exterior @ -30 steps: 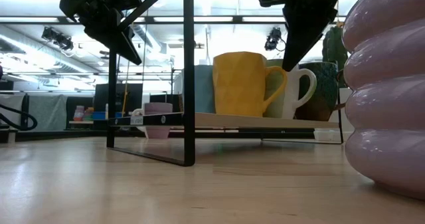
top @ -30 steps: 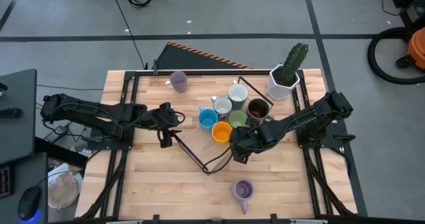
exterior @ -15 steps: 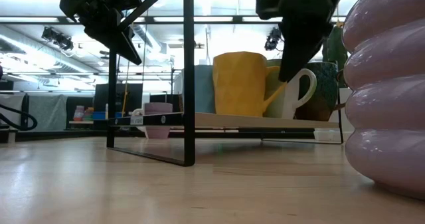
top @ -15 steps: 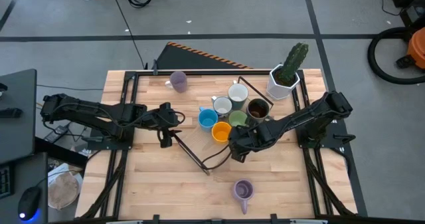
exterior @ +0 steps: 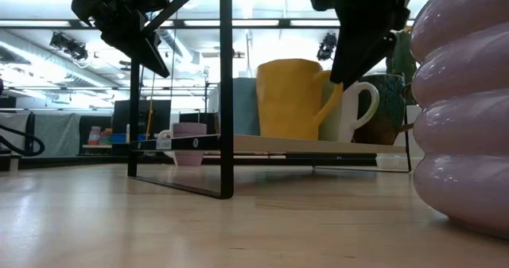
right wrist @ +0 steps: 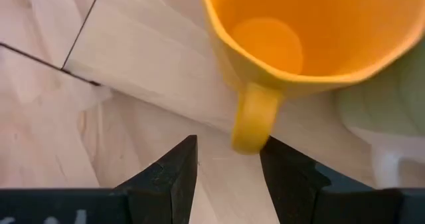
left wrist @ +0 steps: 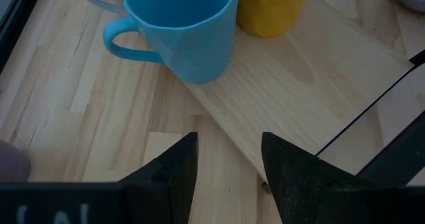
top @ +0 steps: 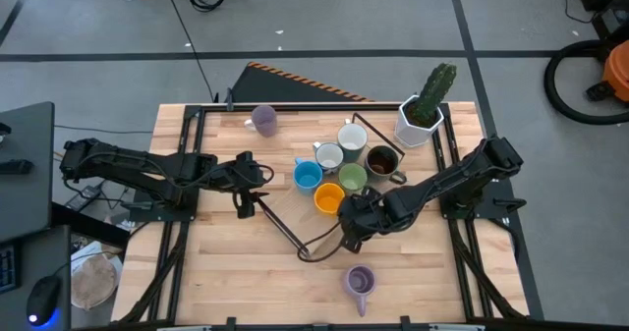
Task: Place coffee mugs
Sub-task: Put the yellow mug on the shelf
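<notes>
Six mugs stand together on a light board set in a black wire frame (top: 278,223): blue (top: 308,176), orange (top: 328,195), green (top: 352,178), two white (top: 328,156) (top: 352,137), dark brown (top: 381,160). One lavender mug (top: 263,120) stands near the far edge. The other (top: 360,280) stands near the near edge. My right gripper (right wrist: 228,177) is open just near-side of the orange mug, whose handle (right wrist: 252,125) points at the gap between the fingers. My left gripper (left wrist: 229,177) is open, left of the blue mug (left wrist: 182,28).
A white angular pot with a green cactus (top: 423,113) stands at the far right corner. The frame's thin black legs (exterior: 226,93) rise around the board. Bare wood lies along the near side on either side of the lavender mug (exterior: 469,109).
My right gripper has shifted a little toward the near edge, staying open beside the orange mug's handle. The mugs and my left arm have kept still.
</notes>
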